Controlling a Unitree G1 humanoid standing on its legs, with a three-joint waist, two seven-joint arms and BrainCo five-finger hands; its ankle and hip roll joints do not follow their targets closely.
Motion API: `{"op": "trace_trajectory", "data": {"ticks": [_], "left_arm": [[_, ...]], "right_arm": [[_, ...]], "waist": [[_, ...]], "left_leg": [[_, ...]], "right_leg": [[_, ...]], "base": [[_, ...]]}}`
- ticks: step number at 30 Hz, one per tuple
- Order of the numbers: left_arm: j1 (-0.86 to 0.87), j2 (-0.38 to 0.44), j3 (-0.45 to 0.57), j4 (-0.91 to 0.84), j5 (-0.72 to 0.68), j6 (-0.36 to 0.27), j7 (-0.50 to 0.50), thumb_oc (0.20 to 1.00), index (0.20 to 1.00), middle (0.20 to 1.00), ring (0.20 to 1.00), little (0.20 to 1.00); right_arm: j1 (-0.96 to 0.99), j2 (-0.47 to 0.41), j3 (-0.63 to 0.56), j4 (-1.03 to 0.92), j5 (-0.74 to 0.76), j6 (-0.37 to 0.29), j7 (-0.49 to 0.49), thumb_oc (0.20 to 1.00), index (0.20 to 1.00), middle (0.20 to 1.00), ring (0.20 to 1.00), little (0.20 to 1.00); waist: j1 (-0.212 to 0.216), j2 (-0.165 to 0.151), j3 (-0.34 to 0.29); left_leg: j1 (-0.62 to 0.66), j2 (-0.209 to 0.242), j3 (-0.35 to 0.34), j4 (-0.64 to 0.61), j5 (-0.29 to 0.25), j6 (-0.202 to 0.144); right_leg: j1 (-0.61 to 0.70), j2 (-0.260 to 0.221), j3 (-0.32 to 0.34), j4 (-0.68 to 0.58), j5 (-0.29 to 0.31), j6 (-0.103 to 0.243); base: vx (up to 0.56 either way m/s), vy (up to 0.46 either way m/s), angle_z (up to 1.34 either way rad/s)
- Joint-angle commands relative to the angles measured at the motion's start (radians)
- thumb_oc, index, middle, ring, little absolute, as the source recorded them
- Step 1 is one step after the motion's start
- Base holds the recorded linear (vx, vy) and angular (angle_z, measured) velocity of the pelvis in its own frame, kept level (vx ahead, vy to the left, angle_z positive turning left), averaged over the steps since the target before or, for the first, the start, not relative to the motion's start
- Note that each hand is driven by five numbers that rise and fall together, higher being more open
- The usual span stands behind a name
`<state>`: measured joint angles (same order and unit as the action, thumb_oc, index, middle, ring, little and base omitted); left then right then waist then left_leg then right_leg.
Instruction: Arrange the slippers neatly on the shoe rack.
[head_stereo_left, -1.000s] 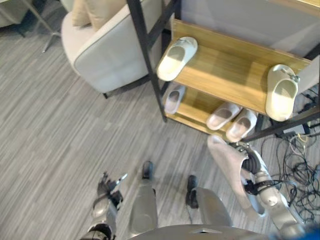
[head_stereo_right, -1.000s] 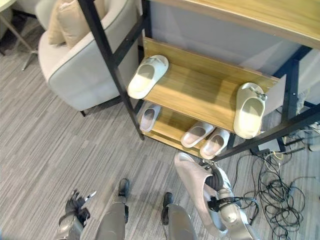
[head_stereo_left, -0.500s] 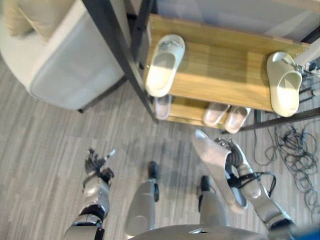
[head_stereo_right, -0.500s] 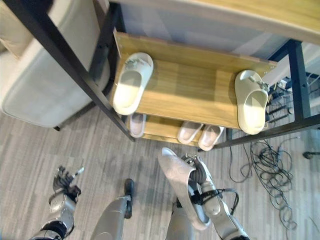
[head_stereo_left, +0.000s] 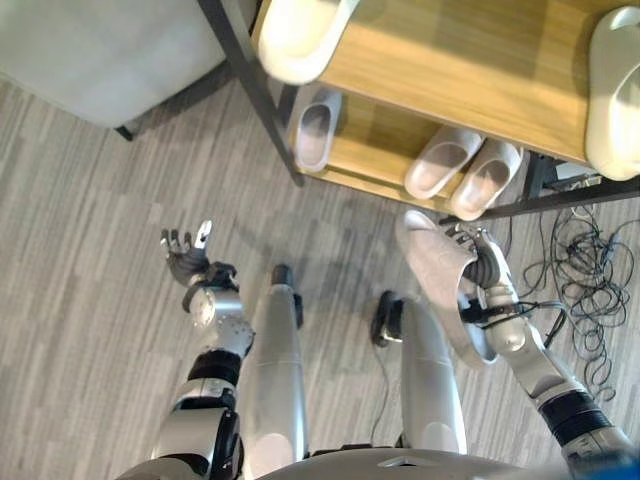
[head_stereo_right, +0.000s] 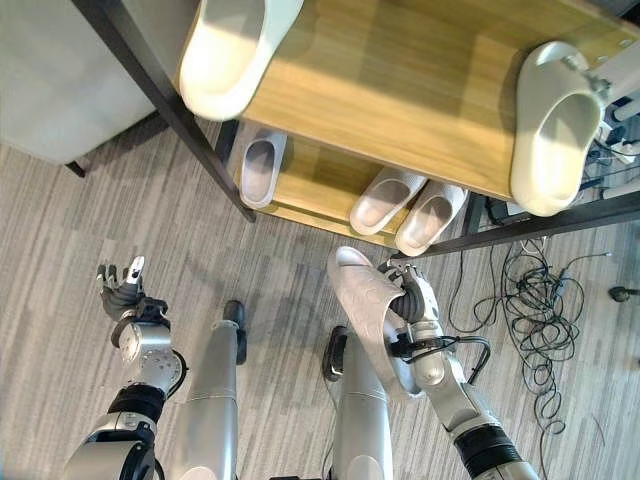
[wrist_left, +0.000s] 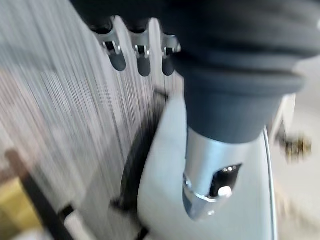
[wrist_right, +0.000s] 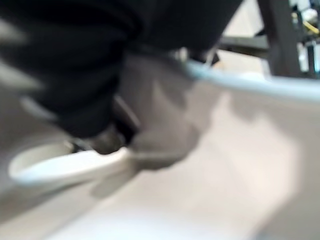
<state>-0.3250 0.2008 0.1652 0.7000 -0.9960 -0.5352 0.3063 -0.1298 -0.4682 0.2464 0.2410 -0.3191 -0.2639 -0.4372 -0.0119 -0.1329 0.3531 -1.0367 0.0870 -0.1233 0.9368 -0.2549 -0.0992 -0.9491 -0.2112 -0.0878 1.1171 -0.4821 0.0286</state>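
Grey slipper (head_stereo_right: 362, 310) still clutched in right hand (head_stereo_right: 413, 300), now nearer shoe rack (head_stereo_right: 400, 95), left hand (head_stereo_right: 122, 290) swung forward, fingers spread.

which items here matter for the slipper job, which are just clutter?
Job:
- grey slipper gripped in right hand
- shoe rack
- two cream slippers on its upper shelf
- three pale slippers on the lower shelf
- left hand, open

Clutter:
- armchair
- floor cables
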Motion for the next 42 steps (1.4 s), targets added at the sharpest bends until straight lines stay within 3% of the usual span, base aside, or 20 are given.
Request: {"op": "trace_trajectory", "data": {"ticks": [1, 4, 7, 8, 12, 15, 22, 24, 29, 32, 42], "left_arm": [[-0.009, 0.004, 0.055, 0.099, -0.086, -0.020, -0.020, 1.000, 1.000, 1.000, 1.000, 1.000], [-0.047, 0.010, 0.126, 0.145, -0.296, -0.005, -0.064, 1.000, 1.000, 1.000, 1.000, 1.000], [-0.064, 0.004, 0.125, 0.113, -0.311, -0.009, -0.061, 1.000, 1.000, 1.000, 1.000, 1.000], [-0.068, -0.001, 0.104, 0.045, -0.303, -0.005, -0.052, 1.000, 1.000, 1.000, 1.000, 1.000], [-0.073, -0.009, 0.071, -0.012, -0.288, -0.016, -0.024, 1.000, 1.000, 1.000, 1.000, 1.000], [-0.070, 0.000, 0.042, -0.059, -0.293, -0.016, -0.027, 1.000, 1.000, 1.000, 1.000, 1.000], [-0.056, 0.010, 0.005, -0.118, -0.306, -0.029, -0.011, 1.000, 1.000, 1.000, 1.000, 1.000], [-0.047, 0.019, -0.001, -0.087, -0.333, -0.015, -0.021, 1.000, 1.000, 1.000, 1.000, 1.000], [-0.020, 0.023, -0.023, -0.072, -0.372, -0.009, -0.039, 1.000, 1.000, 1.000, 1.000, 1.000], [-0.012, 0.021, -0.030, -0.050, -0.387, 0.002, -0.045, 1.000, 1.000, 1.000, 1.000, 1.000], [-0.014, 0.046, -0.066, 0.090, -0.456, 0.043, -0.076, 1.000, 1.000, 1.000, 1.000, 1.000]], "right_arm": [[0.011, -0.062, 0.012, -0.063, -0.029, -0.015, -0.042, 0.200, 0.200, 0.200, 0.200, 0.200], [-0.082, -0.097, 0.033, -0.067, -0.050, 0.019, -0.041, 0.200, 0.200, 0.200, 0.200, 0.200], [-0.121, -0.106, 0.025, -0.092, -0.050, 0.039, -0.042, 0.200, 0.200, 0.200, 0.200, 0.200], [-0.176, -0.136, -0.002, -0.140, -0.033, 0.054, -0.038, 0.200, 0.200, 0.200, 0.200, 0.200], [-0.255, -0.153, -0.027, -0.170, 0.050, 0.044, -0.043, 0.200, 0.200, 0.200, 0.200, 0.200], [-0.403, -0.249, -0.016, -0.180, 0.033, 0.053, -0.054, 0.200, 0.200, 0.200, 0.200, 0.200], [-0.619, -0.290, 0.030, -0.006, 0.142, 0.097, -0.066, 0.200, 0.200, 0.200, 0.200, 0.200], [-0.740, -0.360, 0.080, 0.062, 0.145, 0.116, -0.071, 0.200, 0.200, 0.200, 0.200, 0.200], [-0.957, -0.427, 0.203, 0.144, 0.142, 0.163, -0.067, 0.200, 0.200, 0.200, 0.200, 0.200], [-1.045, -0.425, 0.248, 0.203, 0.158, 0.179, -0.077, 0.200, 0.200, 0.200, 0.200, 0.200], [-1.412, -0.268, 0.435, 0.617, 0.411, 0.179, -0.069, 0.200, 0.200, 0.200, 0.200, 0.200]], "waist": [[0.009, 0.029, -0.043], [0.006, 0.030, -0.041], [-0.001, 0.035, -0.044], [-0.003, 0.040, -0.022], [-0.005, 0.037, -0.026], [0.013, 0.011, 0.038], [0.047, 0.001, 0.127], [0.065, -0.006, 0.156], [0.085, -0.011, 0.167], [0.090, -0.008, 0.167], [0.116, 0.004, 0.167]], "left_leg": [[-0.110, 0.025, -0.042, 0.181, -0.062, 0.019], [-0.261, 0.007, -0.069, 0.324, -0.094, 0.037], [-0.326, -0.008, -0.078, 0.380, -0.111, 0.041], [-0.421, -0.040, -0.093, 0.471, -0.123, 0.045], [-0.532, -0.066, -0.095, 0.574, -0.143, 0.043], [-0.533, -0.077, -0.082, 0.632, -0.168, 0.035], [-0.533, -0.093, -0.066, 0.722, -0.202, 0.028], [-0.533, -0.098, -0.067, 0.753, -0.214, 0.024], [-0.533, -0.096, -0.063, 0.766, -0.230, 0.013], [-0.533, -0.094, -0.063, 0.771, -0.240, 0.011], [-0.533, -0.086, -0.059, 0.848, -0.297, 0.001]], "right_leg": [[-0.067, -0.013, 0.082, -0.030, 0.133, 0.060], [-0.228, -0.013, 0.119, 0.127, 0.089, 0.049], [-0.301, -0.016, 0.136, 0.187, 0.068, 0.048], [-0.404, -0.015, 0.161, 0.297, 0.050, 0.037], [-0.524, -0.017, 0.197, 0.419, 0.024, 0.034], [-0.559, -0.018, 0.239, 0.512, 0.003, 0.028], [-0.584, -0.011, 0.283, 0.638, -0.038, 0.013], [-0.591, -0.009, 0.299, 0.670, -0.047, 0.008], [-0.601, -0.012, 0.325, 0.705, -0.068, -0.003], [-0.606, -0.010, 0.337, 0.722, -0.077, -0.009], [-0.612, -0.007, 0.372, 0.821, -0.136, -0.029]], "base": [[-0.03, -0.044, -0.02], [-0.05, -0.045, -0.06], [-0.02, -0.013, 0.02], [0.00, -0.009, 0.13], [0.03, -0.017, 0.11], [0.03, -0.037, 0.01], [0.02, -0.014, 0.07], [0.04, -0.039, 0.12], [0.03, -0.028, 0.02], [0.03, -0.003, 0.00], [0.05, 0.010, 0.05]]}}
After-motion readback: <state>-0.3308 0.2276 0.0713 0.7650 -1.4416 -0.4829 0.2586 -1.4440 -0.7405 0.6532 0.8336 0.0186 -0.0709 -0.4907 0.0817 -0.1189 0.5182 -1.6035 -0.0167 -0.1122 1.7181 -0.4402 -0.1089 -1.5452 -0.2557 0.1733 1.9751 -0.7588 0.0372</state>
